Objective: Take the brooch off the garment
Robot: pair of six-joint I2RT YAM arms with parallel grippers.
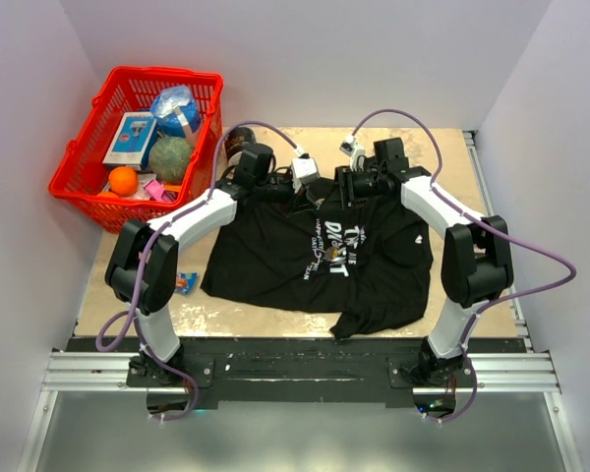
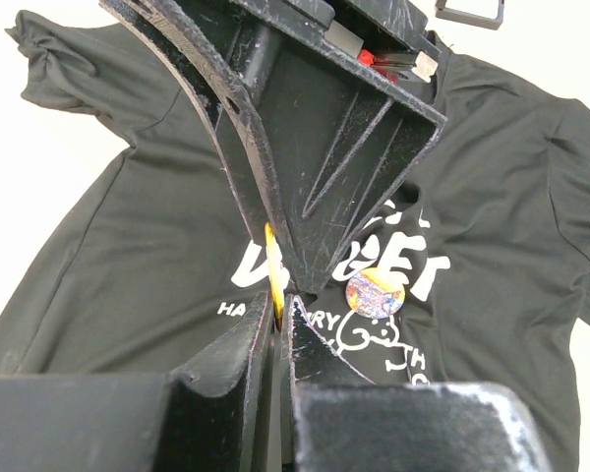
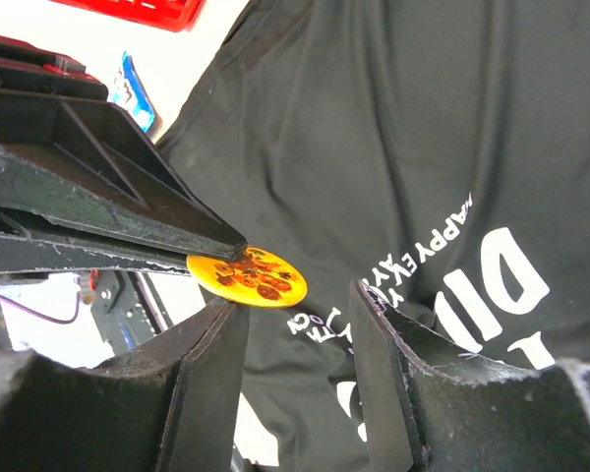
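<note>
**Holding the brooch (image 3: 248,276) at the mouth of the right gripper (image 3: 295,329)**

The left gripper (image 2: 280,329) pinches the yellow brooch by its rim, in the air above the shirt (image 3: 374,118). The right gripper's fingers are spread. The disc sits over one fingertip, only partly into the gap, with its flat face towards the wrist camera. As it lies, closing fingers would likely meet its rim, not its faces. A round badge (image 2: 375,292) sits on the lettering; whether it is pinned cannot be told.
</note>
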